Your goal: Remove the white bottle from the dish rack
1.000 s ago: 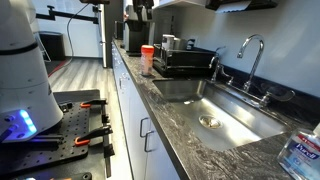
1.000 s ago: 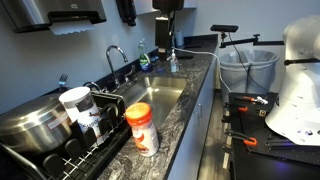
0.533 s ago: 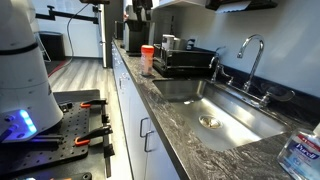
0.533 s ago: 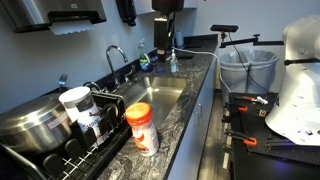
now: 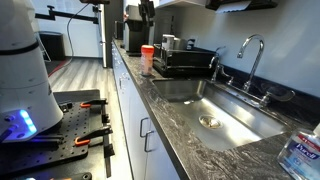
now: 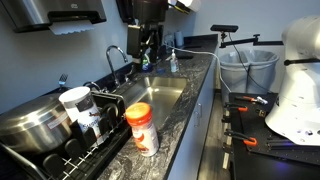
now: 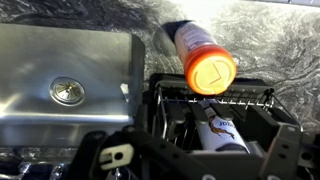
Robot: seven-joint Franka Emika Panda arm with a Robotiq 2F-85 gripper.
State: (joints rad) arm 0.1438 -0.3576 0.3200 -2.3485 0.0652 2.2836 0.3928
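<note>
The white bottle [image 7: 215, 130] with a printed label lies inside the black dish rack [image 7: 160, 95], under an orange-lidded bottle [image 7: 203, 60] that stands on the counter beside the rack. In an exterior view the rack [image 6: 75, 150] sits at the near left, with a white labelled bottle [image 6: 92, 121] among its contents. My gripper [image 7: 195, 158] hangs high above the rack with its jaws spread and nothing between them. It also shows in both exterior views [image 6: 150, 38] [image 5: 140, 12], well above the counter.
The steel sink [image 5: 215, 110] [image 7: 30, 100] lies beside the rack, with its faucet [image 5: 250, 50] behind it. A large steel pot [image 6: 35, 125] and a white cup [image 6: 75, 98] stand in the rack. A soap bottle [image 5: 300, 155] stands at the counter's end.
The arm has moved along the counter toward the dish rack end and looks larger in one exterior view. The bottles and rack have not moved.
</note>
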